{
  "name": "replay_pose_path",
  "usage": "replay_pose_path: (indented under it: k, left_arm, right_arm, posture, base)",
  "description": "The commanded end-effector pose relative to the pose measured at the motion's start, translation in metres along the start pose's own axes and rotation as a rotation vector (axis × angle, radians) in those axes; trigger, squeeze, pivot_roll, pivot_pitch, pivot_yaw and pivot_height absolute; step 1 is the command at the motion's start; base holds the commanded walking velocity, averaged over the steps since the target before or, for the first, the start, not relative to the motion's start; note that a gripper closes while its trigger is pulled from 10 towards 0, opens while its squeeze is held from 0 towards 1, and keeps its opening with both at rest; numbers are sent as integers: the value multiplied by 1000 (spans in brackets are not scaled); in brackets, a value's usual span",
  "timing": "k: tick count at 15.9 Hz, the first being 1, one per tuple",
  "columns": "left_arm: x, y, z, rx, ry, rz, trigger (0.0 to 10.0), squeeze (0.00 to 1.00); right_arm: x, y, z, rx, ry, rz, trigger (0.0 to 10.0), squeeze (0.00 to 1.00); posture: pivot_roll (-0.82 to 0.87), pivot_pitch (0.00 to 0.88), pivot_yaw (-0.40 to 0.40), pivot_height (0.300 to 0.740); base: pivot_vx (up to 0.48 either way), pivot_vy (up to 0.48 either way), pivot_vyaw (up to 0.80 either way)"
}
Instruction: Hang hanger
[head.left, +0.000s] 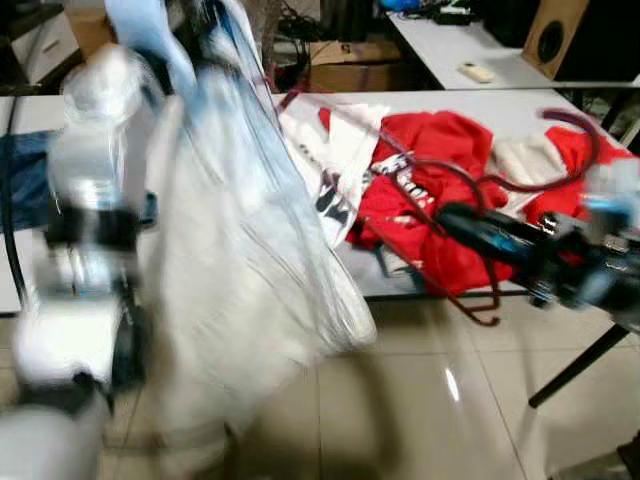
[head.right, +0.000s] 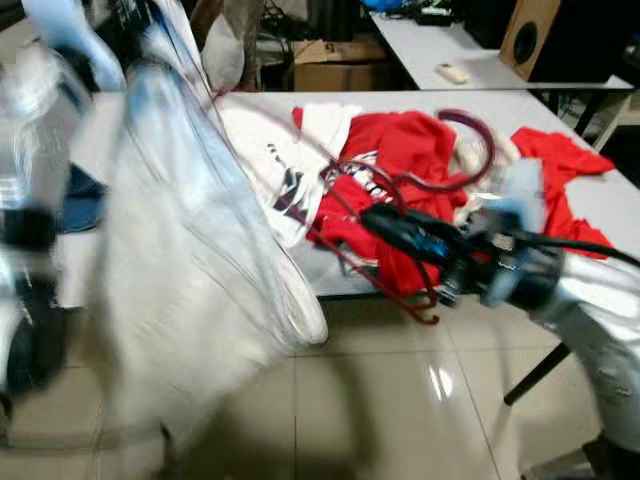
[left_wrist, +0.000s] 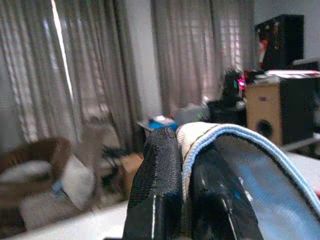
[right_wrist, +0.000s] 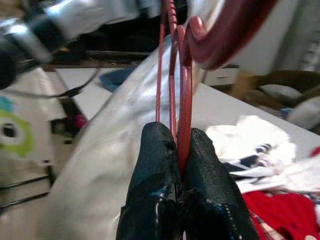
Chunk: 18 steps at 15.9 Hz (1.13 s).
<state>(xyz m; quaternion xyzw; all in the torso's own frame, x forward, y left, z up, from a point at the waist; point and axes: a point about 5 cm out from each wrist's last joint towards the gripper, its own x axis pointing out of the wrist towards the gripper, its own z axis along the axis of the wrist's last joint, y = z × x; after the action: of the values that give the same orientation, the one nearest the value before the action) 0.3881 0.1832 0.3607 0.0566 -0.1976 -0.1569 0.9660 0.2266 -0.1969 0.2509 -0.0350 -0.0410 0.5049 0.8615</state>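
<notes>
The hanger (head.left: 470, 240) is dark red, made of thin rod, with a thick curved hook (head.right: 470, 150) arching at its top. It is off the table (head.left: 450, 105), held in the air above the table's front edge, over the heap of red and white clothes, its lower bar dipping just past that edge toward the floor. In the right wrist view its thin red rods (right_wrist: 175, 80) run up between the two black fingers (right_wrist: 155, 165), pinched tight, with the hook end curling over above them. The pictures are blurred, so its exact tilt cannot be told.
</notes>
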Motion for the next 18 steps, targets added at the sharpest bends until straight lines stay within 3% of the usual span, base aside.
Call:
replay_pose_path:
  k: [1,6,9,14,16,17,18]
  left_arm:
    - [14,-6,29,63,-96,-33,10000,0]
    - [30,-12,53,86,-143,-80,10000,0]
    - [38,-26,62,104,-186,-152,10000,0]
    - [39,-32,67,119,-215,-190,10000,0]
    - [39,-34,71,124,-227,-203,10000,0]
    - [36,-30,78,117,-248,-189,10000,0]
    - [35,-28,80,114,-257,-184,10000,0]
  right_arm:
    - [-6,0,9,-1,-26,14,10000,0]
    - [0,8,-8,19,120,52,10000,0]
    - [29,3,-24,24,211,19,10000,0]
    - [84,2,-27,40,221,38,10000,0]
    - [103,-8,-26,46,256,0,10000,0]
    - [117,-42,-14,-60,306,-156,10000,0]
    - [119,-52,-8,-106,309,-205,10000,0]
  posture:
    - [-82,0,43,740]
    - [-84,0,49,740]
    - [-86,0,55,740]
    - [-81,0,41,740]
    - [-82,0,41,740]
    - [-84,0,42,740]
    - [-84,0,42,740]
  base:
    - [330,0,0]
    - [330,0,0]
    - [330,0,0]
    - [329,0,0]
    - [328,0,0]
    - [0,0,0]
    - [0,0,0]
